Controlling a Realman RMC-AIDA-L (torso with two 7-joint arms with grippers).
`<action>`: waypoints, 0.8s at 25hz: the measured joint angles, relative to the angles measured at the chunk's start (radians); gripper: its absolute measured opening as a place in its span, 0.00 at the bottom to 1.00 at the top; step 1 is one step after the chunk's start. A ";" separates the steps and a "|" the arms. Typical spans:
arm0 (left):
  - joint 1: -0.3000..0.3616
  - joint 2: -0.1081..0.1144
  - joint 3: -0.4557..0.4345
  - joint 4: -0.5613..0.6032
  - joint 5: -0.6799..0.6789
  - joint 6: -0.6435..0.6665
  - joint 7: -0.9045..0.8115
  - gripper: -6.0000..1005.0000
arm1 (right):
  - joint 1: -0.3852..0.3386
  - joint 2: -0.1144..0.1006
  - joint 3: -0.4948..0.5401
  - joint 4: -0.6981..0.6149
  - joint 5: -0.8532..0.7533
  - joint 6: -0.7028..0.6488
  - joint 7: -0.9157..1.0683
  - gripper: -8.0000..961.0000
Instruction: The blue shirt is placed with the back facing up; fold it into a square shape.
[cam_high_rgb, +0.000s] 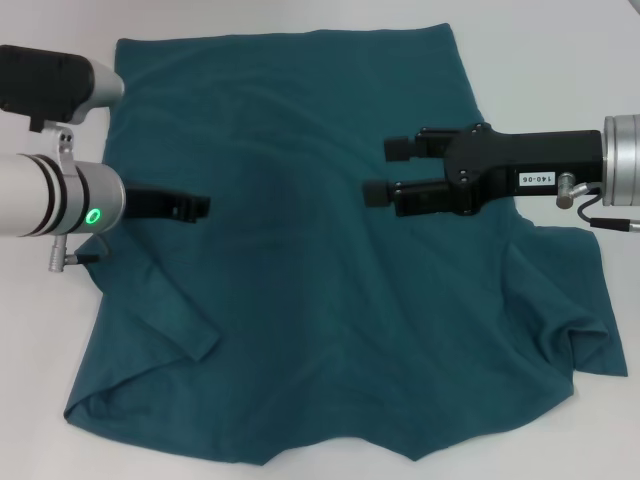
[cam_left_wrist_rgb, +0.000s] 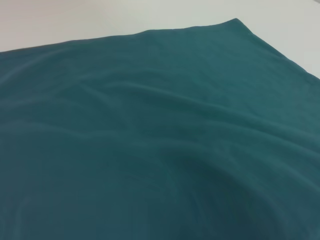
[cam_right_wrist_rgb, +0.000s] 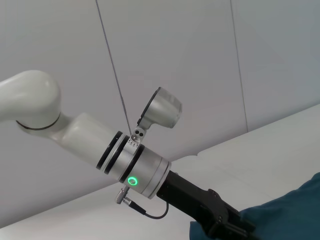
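Observation:
The blue shirt (cam_high_rgb: 320, 290) lies spread on the white table (cam_high_rgb: 560, 60), straight hem at the far side, sleeves and rumpled edges toward the near side. It fills the left wrist view (cam_left_wrist_rgb: 160, 150), and a corner shows in the right wrist view (cam_right_wrist_rgb: 295, 210). My right gripper (cam_high_rgb: 385, 170) hovers over the shirt's right middle, open and empty. My left gripper (cam_high_rgb: 195, 207) reaches in over the shirt's left edge; it also shows in the right wrist view (cam_right_wrist_rgb: 230, 225), with its tips cut off.
The left sleeve area (cam_high_rgb: 150, 330) is folded over with raised creases. The right sleeve (cam_high_rgb: 570, 330) is bunched near the table's right side. White table surface surrounds the shirt at the far side and both sides.

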 joint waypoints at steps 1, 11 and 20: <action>0.005 0.000 0.000 0.007 -0.002 0.000 -0.002 0.35 | 0.000 0.000 0.000 0.000 0.000 0.000 0.000 0.90; 0.237 0.021 -0.026 0.276 0.017 0.083 -0.080 0.35 | -0.005 0.000 0.000 -0.002 0.012 0.000 0.005 0.90; 0.334 0.041 -0.109 0.221 0.022 -0.001 -0.066 0.19 | 0.005 0.000 -0.007 0.001 0.015 0.000 0.002 0.90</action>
